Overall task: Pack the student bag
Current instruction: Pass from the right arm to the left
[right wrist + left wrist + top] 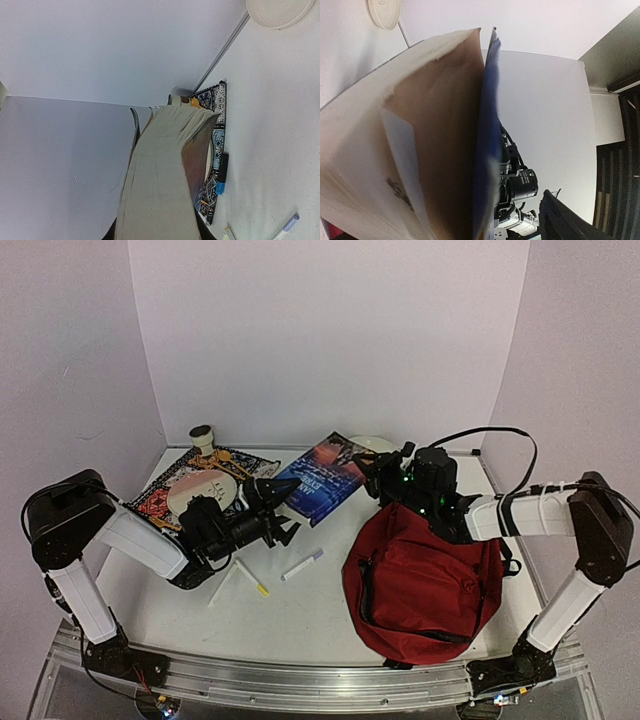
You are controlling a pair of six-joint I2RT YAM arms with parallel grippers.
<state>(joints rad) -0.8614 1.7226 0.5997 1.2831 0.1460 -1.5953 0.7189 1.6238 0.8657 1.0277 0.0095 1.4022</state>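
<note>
Student bag [420, 585], a soft dark-red backpack with black zippers and straps, lies slumped on the tabletop [300, 625] at the front right, between the right arm's base and the middle of the scene. The right claw [380, 470] hangs just beyond the bag's far edge, above and behind it, with the arm's wrist crossing over the bag's upper right corner. This claw is closed narrowly on the right end of a thick blue-covered paperback book [322, 480]; its wrist view shows the fanned page edges filling the space between its fingers. The book stretches leftward from there, away from the student bag and clear of it. The left claw [278, 510] is well to the left of the bag, with bare tabletop between them, and its fingers stand wide apart at the book's left end. In its wrist view the blue cover appears edge-on very close to the camera, but whether the fingers touch the book cannot be told. Behind the left arm a patterned mat [252, 462] carries a pale plate [195, 495], with a small cup [203, 435] at its far corner. A yellow-tipped pen [252, 578] and a purple-capped marker [302, 565] lie loose on the tabletop in front of the left claw, left of the bag.
</note>
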